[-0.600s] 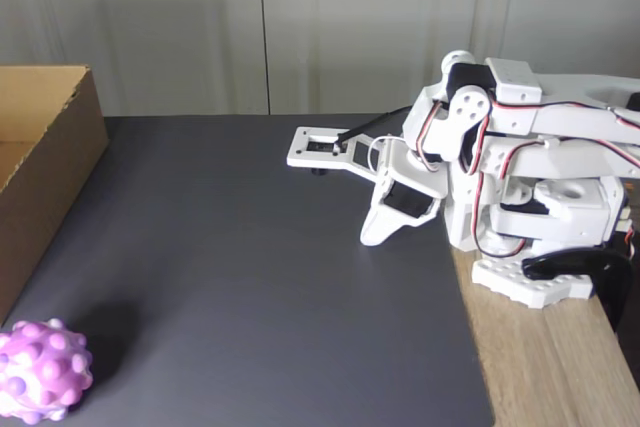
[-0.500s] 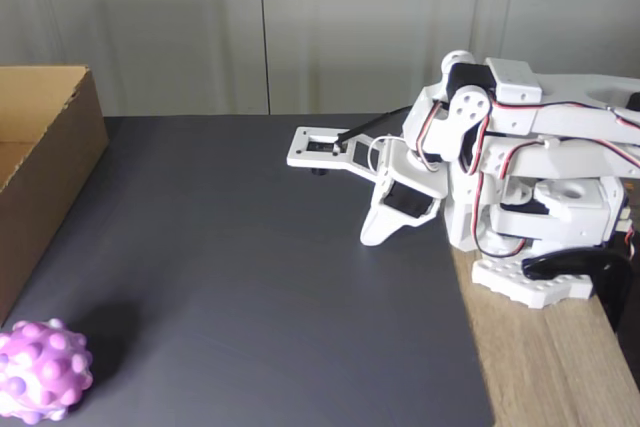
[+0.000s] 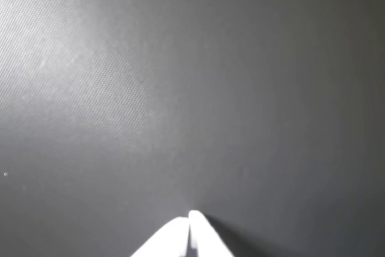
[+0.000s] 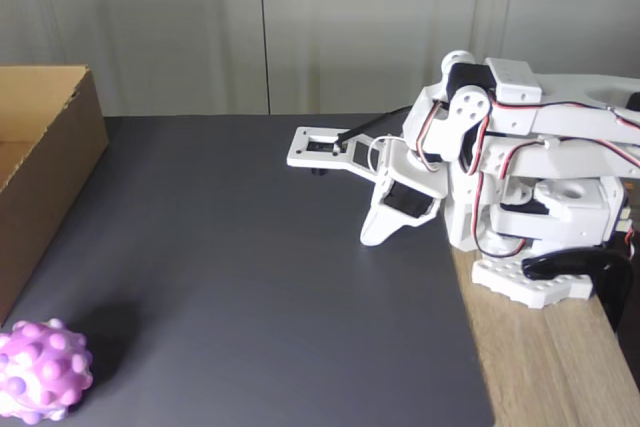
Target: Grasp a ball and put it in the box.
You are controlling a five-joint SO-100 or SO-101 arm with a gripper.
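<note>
Soft, even light in the fixed view, slightly hazy, with a dim shadow right of the ball (image 4: 42, 371). In the wrist view, pale glare spreads up-left of the overexposed, blurred jaws; a shadow falls to their right.

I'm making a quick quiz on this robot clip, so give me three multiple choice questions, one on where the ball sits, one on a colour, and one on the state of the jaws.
1. Where is the ball in the fixed view?
A. bottom left corner, on the dark mat
B. inside the box
C. beside the arm's base

2. What colour is the ball?
A. green
B. pink and lilac
C. orange

3. How do the gripper jaws stand?
A. wide open
B. shut on the ball
C. shut, holding nothing

Answers:
1 A, it lies on the mat below the box.
2 B, its knobs show both tones.
3 C, the wrist view shows the tips meeting above bare mat.
</note>
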